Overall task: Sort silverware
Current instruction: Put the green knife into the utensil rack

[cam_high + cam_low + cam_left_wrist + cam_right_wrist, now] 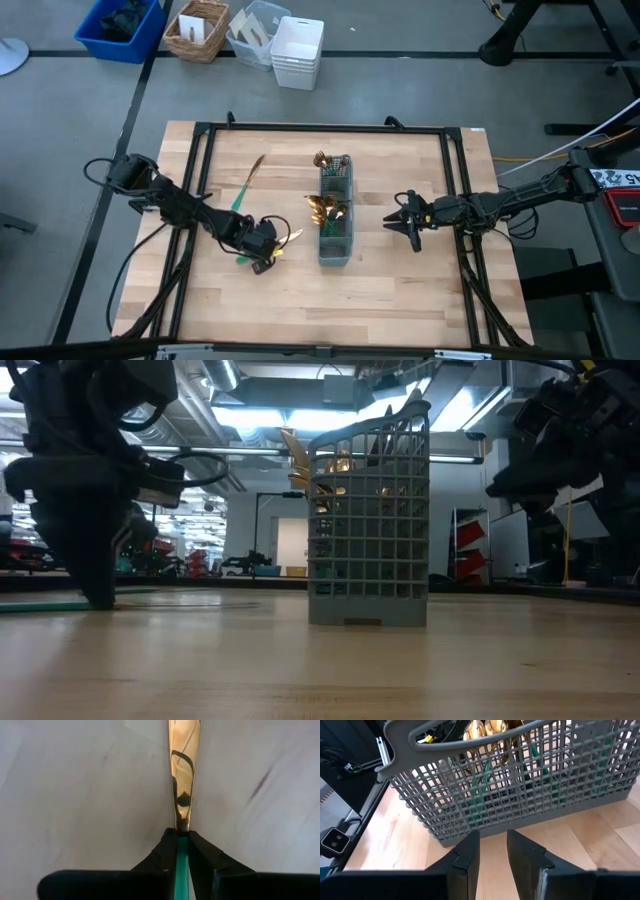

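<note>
Two arms over the wooden table (pixel 400 290), with the grey caddy (pixel 335 240) standing at its middle as the reference. Left gripper (pixel 268 250) sits low on the boards well left of the caddy, toward its near end. Its fingers (pixel 165 855) are pressed onto the green handle of one gold-headed piece (pixel 183 785) lying flat on the wood; it is a knife. Another piece of silverware, a long gold-and-green one (pixel 247 183), lies on the table well left of the caddy, apart from the gripper. Several gold heads (pixel 325 208) stand up inside the caddy, green handles down, in the middle and far compartments. Right gripper (pixel 408 222) hangs near the caddy's right wall, pointing at it, jaws spread with nothing between them, bare wood showing in the gap.
</note>
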You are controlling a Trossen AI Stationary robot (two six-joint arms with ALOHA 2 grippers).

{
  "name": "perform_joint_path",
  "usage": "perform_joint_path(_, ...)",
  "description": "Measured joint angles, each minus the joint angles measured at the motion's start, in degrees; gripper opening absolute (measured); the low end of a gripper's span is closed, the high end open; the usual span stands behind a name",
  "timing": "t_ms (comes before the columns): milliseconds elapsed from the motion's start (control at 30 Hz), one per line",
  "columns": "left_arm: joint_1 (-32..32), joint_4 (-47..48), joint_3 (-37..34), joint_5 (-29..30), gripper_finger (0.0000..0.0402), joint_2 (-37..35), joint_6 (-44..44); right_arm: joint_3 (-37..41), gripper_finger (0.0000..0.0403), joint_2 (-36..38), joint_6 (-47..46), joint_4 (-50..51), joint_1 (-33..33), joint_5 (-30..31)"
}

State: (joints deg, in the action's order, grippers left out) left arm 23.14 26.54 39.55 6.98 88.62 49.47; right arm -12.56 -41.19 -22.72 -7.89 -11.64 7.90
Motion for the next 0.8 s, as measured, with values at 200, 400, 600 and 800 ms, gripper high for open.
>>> perform_joint_path(200, 2.2, -2.6, -0.2, -0.3, 0.0033, 0.0, 0.1, 0.0, 0.0099, -0.5, -1.1, -3.0, 0.0, -0.9)
perform_joint_path(400, 4.8, -9.0, -0.3, -2.5, 0.0031, 0.3, 1.3, 0.0, 0.0099, -5.0, -1.2, -10.2, 0.0, -7.2)
perform_joint_path(600, 7.6, -13.0, -0.3, -2.6, 0.0032, 0.4, 2.7, 0.0, 0.0099, -13.4, -1.2, -19.8, 0.0, -11.6)
perform_joint_path(800, 9.5, -17.4, -0.2, -1.4, 0.0035, 3.1, 3.1, -0.1, 0.0099, -22.5, -1.2, -28.5, 0.0, -13.2)
